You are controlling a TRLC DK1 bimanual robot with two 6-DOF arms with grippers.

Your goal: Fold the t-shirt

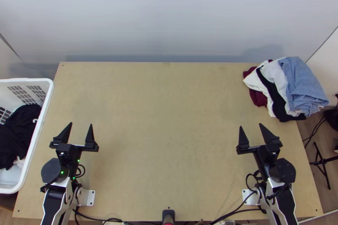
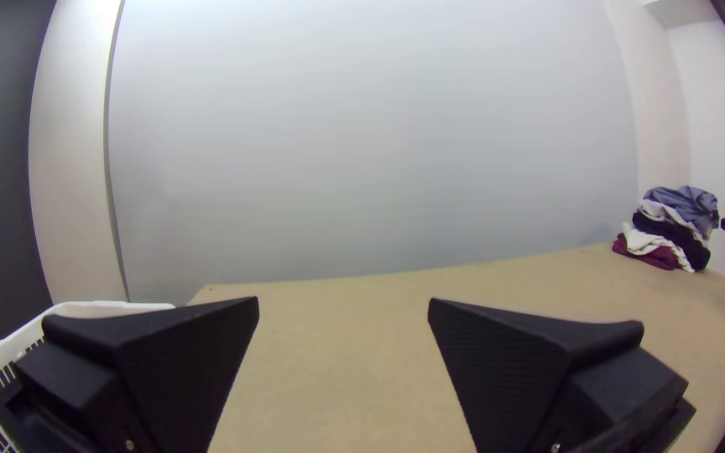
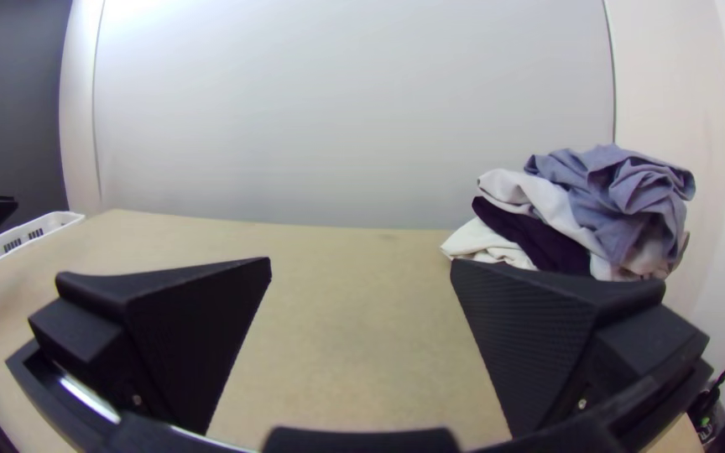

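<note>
Evidently fetching comes first: my left gripper (image 1: 81, 124) and right gripper (image 1: 251, 125) gape empty. I must draw the t-shirt, possibly the black garment (image 1: 19, 126) in the laundry basket (image 1: 47, 98), onto the table (image 1: 169, 119) and spread it.

Light wooden table (image 1: 169, 119) | far right corner: piled clothes (image 1: 295, 85) | blue on top

I could pass across the middle of the surface (image 1: 169, 119) from side to side; a heap of clothes (image 1: 298, 83) blocks the far right corner, and the basket (image 1: 38, 132) walls the left edge.
</note>
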